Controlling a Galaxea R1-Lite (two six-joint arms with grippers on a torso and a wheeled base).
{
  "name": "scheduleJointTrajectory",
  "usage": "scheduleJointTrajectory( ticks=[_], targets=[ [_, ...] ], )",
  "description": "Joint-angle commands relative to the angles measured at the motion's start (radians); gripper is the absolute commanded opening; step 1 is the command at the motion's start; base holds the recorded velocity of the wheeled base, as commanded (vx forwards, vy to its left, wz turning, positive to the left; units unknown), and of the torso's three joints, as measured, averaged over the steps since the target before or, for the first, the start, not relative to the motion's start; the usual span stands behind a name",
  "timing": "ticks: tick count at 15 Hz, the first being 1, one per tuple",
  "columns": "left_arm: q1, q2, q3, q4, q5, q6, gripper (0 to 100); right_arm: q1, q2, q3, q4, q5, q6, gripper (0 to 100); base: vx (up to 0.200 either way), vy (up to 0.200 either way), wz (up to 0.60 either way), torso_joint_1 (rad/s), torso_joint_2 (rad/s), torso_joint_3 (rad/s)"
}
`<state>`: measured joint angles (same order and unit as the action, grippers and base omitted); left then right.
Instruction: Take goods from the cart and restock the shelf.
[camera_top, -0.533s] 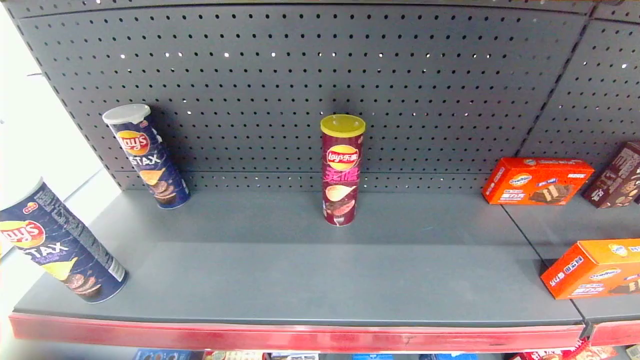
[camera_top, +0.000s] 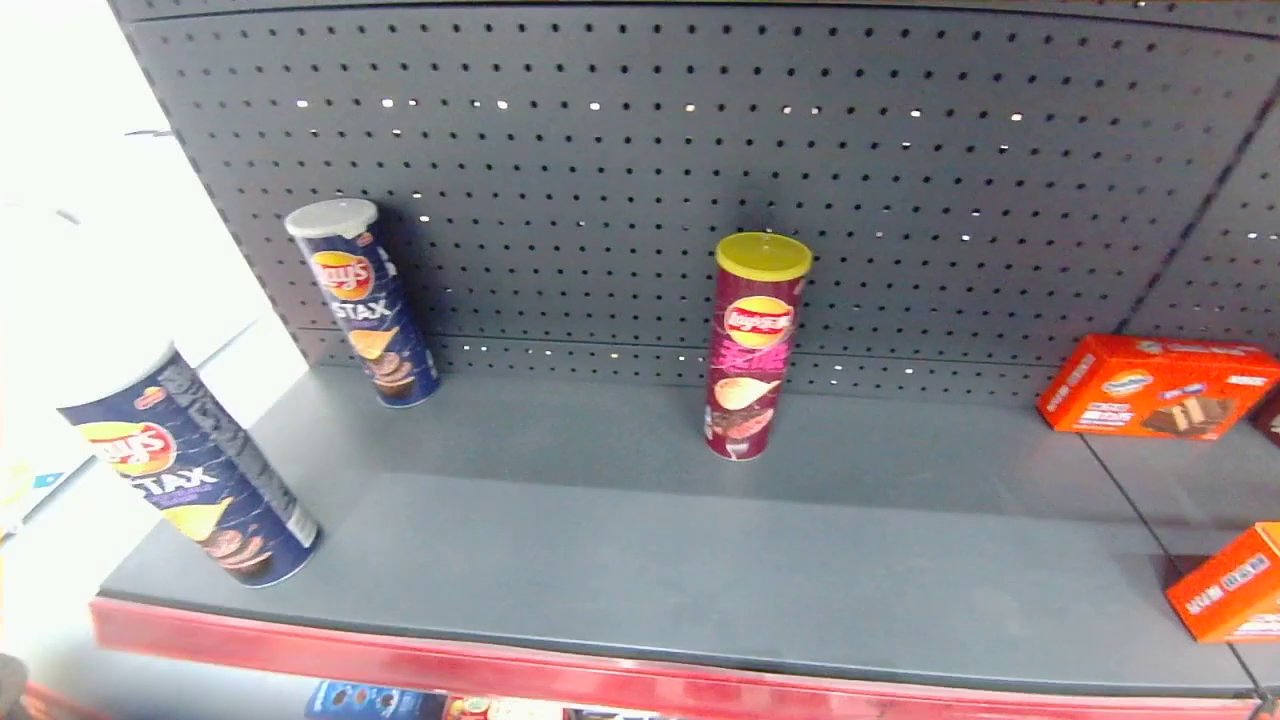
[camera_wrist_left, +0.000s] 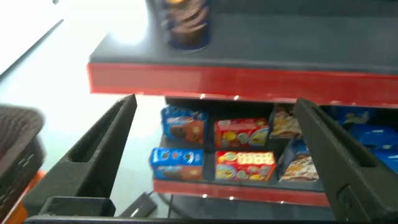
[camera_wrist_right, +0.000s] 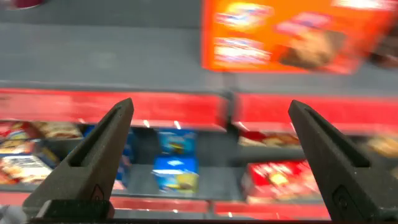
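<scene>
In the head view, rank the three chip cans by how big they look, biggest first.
Largest: front navy can, nearest the camera.
Then: maroon can and rear navy can, alike; not ranked.

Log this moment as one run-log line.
left gripper: open, empty | right gripper: open, empty | shelf: front blue can, back blue can, maroon can, all standing | shelf right: back orange box, front orange box

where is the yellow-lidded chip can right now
In the head view the yellow-lidded can stands upright at the middle of the shelf, near the pegboard, with a dark blue can to its left and an orange box to its right.
</scene>
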<state>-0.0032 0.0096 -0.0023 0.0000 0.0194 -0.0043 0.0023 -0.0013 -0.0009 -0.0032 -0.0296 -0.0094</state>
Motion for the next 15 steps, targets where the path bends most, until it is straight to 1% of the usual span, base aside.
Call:
scheduleJointTrajectory(
  ticks=[1,4,6,9,15],
  targets=[
    [0.000,0.000,0.001,0.000,0.001,0.000,100,0.001,0.001,-0.001,0.000,-0.001,0.000,100,0.000,0.000,0.60,0.012,0.01,0.002],
    [0.000,0.000,0.001,0.000,0.002,0.000,100,0.001,0.001,0.001,0.000,0.000,0.003,100,0.000,0.000,0.60,0.002,0.00,0.005],
    [0.000,-0.002,0.001,0.000,0.007,-0.005,100,0.001,0.001,0.001,0.000,-0.001,0.005,100,0.000,0.000,0.00,0.000,0.00,0.000],
    [0.000,-0.002,0.002,0.000,0.002,0.006,100,0.001,0.001,0.001,0.000,-0.001,0.005,100,0.000,0.000,0.00,0.000,0.00,0.000],
    [0.000,-0.002,0.001,0.000,-0.006,0.003,100,0.001,0.001,0.001,0.000,-0.001,0.005,100,0.000,0.000,0.00,0.000,0.00,0.000]
  ],
)
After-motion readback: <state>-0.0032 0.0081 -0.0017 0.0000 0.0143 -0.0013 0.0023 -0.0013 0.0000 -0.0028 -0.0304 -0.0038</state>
